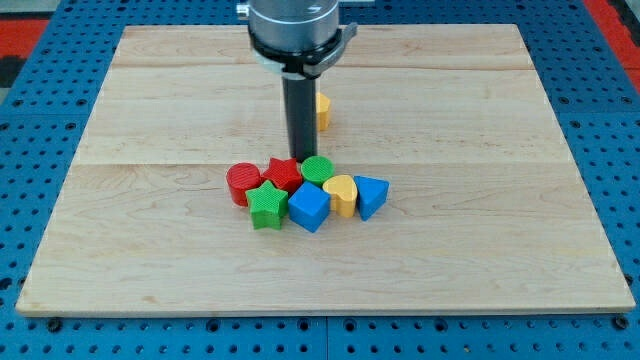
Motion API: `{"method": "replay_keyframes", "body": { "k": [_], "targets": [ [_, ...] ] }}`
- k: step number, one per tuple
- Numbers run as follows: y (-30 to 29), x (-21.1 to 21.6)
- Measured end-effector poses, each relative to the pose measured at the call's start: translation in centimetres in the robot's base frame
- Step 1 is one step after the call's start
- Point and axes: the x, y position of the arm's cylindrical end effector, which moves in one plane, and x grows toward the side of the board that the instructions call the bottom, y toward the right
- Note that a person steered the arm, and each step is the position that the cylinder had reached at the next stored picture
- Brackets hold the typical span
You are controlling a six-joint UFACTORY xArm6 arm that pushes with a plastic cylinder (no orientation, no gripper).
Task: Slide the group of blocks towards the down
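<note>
A tight group of blocks lies just below the board's middle: a red cylinder [241, 183], a red star [284, 173], a green cylinder [317, 169], a green star [267, 204], a blue cube [309, 206], a yellow heart [342, 194] and a blue triangular block [371, 195]. My tip [301, 160] stands at the group's top edge, between the red star and the green cylinder, touching or nearly touching them. A yellow block [322, 109] sits apart above the group, mostly hidden behind the rod.
The wooden board [150, 260] rests on a blue perforated table [40, 335]. The arm's grey mount [297, 30] hangs over the board's top middle. Red surfaces show at the upper corners.
</note>
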Motion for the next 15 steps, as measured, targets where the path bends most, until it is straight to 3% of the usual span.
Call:
{"method": "replay_keyframes", "body": {
  "k": [1, 2, 4, 6, 8, 10, 11, 12, 13, 15],
  "targets": [
    [6.1, -1.7],
    [11.4, 3.7],
    [4.5, 5.0],
    [6.6, -0.8],
    [-2.8, 0.9],
    [-2.1, 5.8],
    [-2.0, 2.1],
    [0.7, 1.5],
    [4.9, 2.4],
    [1.9, 4.5]
  ]
}}
